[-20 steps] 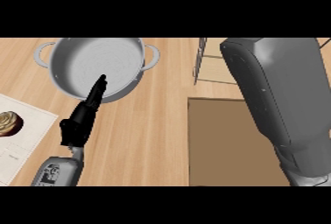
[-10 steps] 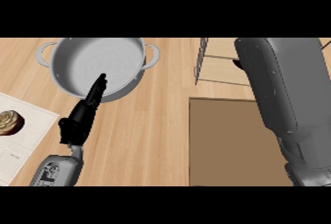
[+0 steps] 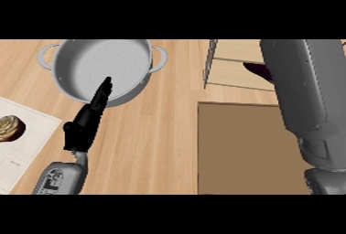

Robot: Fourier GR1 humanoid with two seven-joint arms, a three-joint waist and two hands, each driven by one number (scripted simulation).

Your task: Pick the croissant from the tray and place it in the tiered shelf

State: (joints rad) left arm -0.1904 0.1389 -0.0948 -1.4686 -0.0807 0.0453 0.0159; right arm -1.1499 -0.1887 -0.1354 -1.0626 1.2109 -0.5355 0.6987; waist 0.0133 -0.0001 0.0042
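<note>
Left of the hand [image 3: 84, 123], a round thing apart.

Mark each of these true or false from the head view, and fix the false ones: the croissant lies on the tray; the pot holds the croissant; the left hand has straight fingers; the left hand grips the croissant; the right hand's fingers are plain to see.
1. The croissant lies on the tray. False: the tray shows empty.
2. The pot holds the croissant. False: nothing shows inside the pot.
3. The left hand has straight fingers. True: they point up over the pot's near rim.
4. The left hand grips the croissant. False: it is apart from the croissant and holds nothing.
5. The right hand's fingers are plain to see. False: the right forearm hides them by the tiered shelf.
</note>
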